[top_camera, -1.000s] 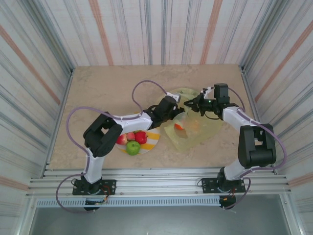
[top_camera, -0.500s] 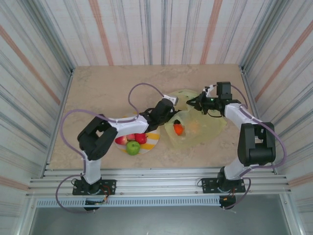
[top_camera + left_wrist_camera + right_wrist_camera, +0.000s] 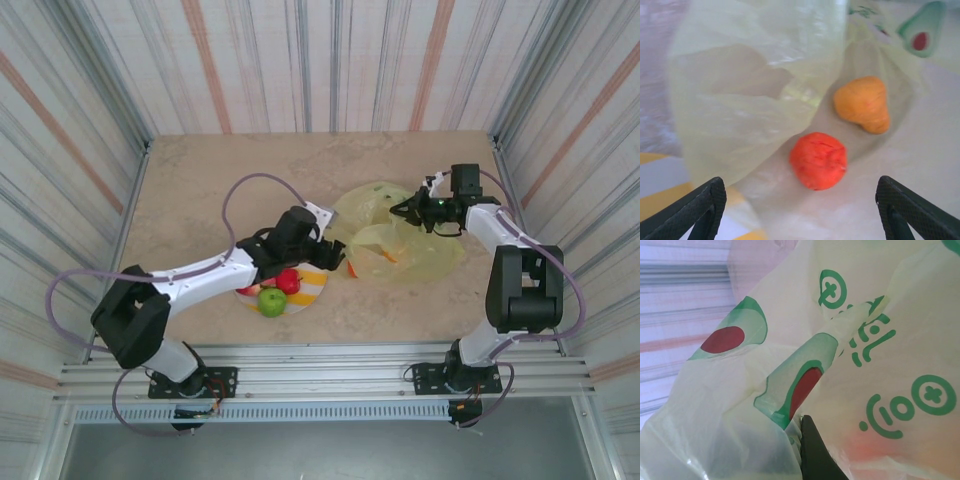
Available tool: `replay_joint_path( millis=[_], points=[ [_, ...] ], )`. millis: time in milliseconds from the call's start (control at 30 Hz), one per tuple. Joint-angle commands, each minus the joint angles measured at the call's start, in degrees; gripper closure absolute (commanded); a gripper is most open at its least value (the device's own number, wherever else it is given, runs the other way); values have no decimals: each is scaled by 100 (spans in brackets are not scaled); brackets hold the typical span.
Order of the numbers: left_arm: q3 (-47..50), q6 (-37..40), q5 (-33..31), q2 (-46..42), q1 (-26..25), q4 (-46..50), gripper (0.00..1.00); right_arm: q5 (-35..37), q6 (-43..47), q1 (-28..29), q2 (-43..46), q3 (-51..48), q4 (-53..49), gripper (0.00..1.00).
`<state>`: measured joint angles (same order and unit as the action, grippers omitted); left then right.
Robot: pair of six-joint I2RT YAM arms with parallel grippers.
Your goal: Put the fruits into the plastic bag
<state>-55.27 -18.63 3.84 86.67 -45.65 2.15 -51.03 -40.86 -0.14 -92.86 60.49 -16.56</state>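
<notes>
Nearby, plate [image 3: 314,282] beside plastic bag [image 3: 420,255]; left claw [image 3: 800,186] released, right claw [image 3: 398,211] clenched on it.

In the top external view, looks steeply down from high above and behind the arm bases, facing the striped back wall, far enough off to take in the whole worktop [image 3: 190,190] and the plastic bag [image 3: 410,250]. At the left wrist, sits close over the bag's open mouth, aimed out between its own two dark fingertips [image 3: 695,210] at two orange fruits [image 3: 818,160]. At the right wrist, pressed right up against the bag's printed film, one dark fingertip [image 3: 812,455] at the bottom edge. Shared across all three: that bag.
</notes>
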Motion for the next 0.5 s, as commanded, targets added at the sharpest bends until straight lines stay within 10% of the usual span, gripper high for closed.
replay_joint_path(
  millis=[0,467],
  points=[
    [-160,337,-83,131,329,778,17,-8,223,-36,-107,156,-174,100],
    [-1465,615,341,1915,382,1164,19,-40,218,-77,-136,161,-137,100]
  ],
)
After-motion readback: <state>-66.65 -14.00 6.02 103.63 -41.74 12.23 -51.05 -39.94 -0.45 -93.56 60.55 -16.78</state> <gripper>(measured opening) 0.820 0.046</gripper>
